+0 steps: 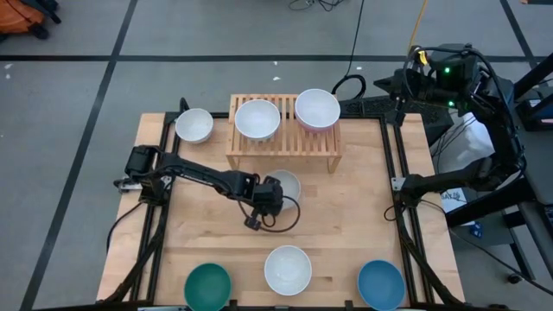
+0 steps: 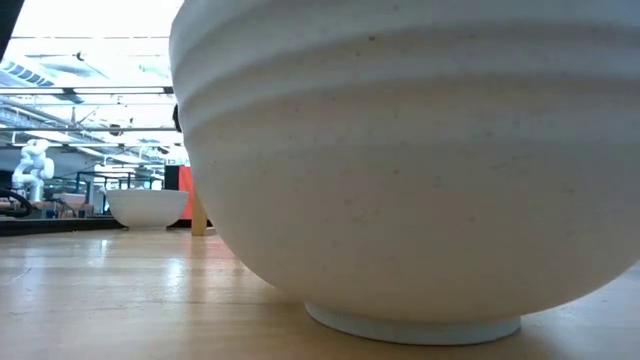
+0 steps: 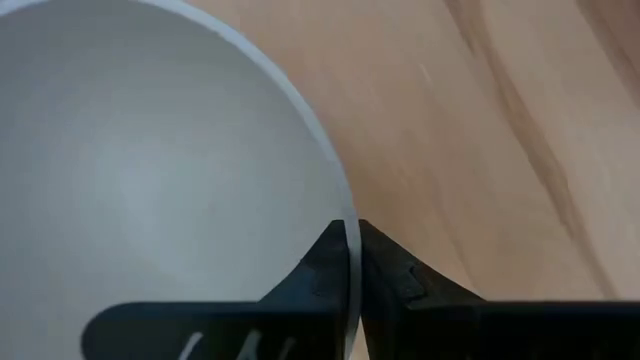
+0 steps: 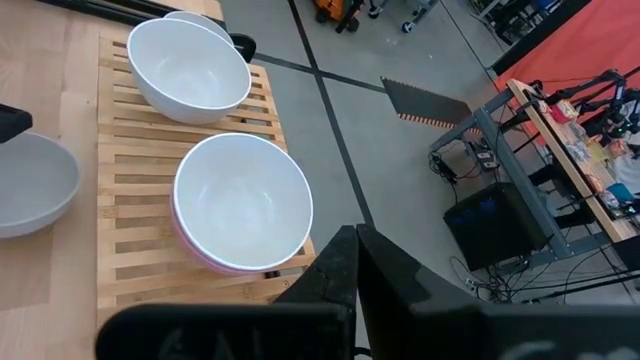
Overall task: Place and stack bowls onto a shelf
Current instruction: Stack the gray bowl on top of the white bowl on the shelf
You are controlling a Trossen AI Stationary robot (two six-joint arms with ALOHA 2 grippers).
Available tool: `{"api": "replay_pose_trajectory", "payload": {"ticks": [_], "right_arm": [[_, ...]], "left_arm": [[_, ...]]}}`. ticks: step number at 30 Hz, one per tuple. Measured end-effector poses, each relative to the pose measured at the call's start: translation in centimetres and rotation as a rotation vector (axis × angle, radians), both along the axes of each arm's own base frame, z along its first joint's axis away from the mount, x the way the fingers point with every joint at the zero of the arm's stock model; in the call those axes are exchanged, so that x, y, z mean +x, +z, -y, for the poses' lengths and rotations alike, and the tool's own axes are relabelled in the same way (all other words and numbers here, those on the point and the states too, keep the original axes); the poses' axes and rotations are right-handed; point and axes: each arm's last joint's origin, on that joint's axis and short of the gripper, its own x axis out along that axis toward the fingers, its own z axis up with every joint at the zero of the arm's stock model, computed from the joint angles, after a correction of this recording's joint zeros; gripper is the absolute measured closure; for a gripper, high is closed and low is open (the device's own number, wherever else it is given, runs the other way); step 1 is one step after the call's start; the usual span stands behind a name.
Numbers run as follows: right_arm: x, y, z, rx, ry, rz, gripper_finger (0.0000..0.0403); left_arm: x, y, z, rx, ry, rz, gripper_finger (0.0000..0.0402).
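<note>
A white bowl (image 1: pixel 287 181) is mouth up just in front of the light wooden shelf (image 1: pixel 283 149), and my left gripper (image 3: pixel 352 250) is shut on its rim. On the shelf sit a white bowl (image 1: pixel 257 119) and a white bowl nested in a pink one (image 1: pixel 317 110). Another white bowl (image 1: pixel 194 125) rests on the table left of the shelf. Along the near edge stand a teal bowl (image 1: pixel 207 287), a white bowl (image 1: pixel 288 269) and a blue bowl (image 1: pixel 381 284). My right gripper (image 4: pixel 355 245) waits shut, raised off the table's right side. My left gripper pinches the white bowl's rim (image 3: pixel 349 215) on its near-left side, one finger inside the bowl and one outside. The fingers come slanting down from the table's left. The bowl is upright; whether its foot is on the table, I cannot tell.
In the low view the near white bowl (image 2: pixel 400 170) fills most of the picture, with the far-left bowl (image 2: pixel 147 207) and a shelf leg (image 2: pixel 198 210) behind it. Bare wood lies between the shelf and the near row. Black frame rails (image 1: pixel 399 173) run along the table's sides.
</note>
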Motion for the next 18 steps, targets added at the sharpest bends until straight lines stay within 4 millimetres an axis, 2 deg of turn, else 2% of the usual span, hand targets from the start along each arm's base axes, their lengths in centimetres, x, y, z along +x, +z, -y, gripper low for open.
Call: {"api": "replay_pose_trajectory", "payload": {"ticks": [4, 8, 12, 15, 18], "right_arm": [[0.0, 0.0, 0.0, 0.000, 0.000, 0.000, 0.0403], [0.0, 0.0, 0.0, 0.001, 0.000, 0.000, 0.0403], [0.0, 0.0, 0.0, 0.001, -0.001, 0.001, 0.0403], [0.0, 0.0, 0.0, 0.002, -0.001, 0.001, 0.0403], [0.0, 0.0, 0.0, 0.001, -0.001, 0.000, 0.0403]], "left_arm": [[0.1, 0.1, -0.1, -0.035, 0.075, 0.007, 0.0393], [0.2, 1.7, 0.2, -0.064, 0.108, 0.031, 0.0393], [0.5, 5.7, 0.5, -0.098, 0.149, 0.101, 0.0394], [0.0, 8.6, 0.6, -0.099, 0.185, 0.095, 0.0394], [-0.5, 12.5, 1.0, -0.101, 0.203, 0.159, 0.0394]]}}
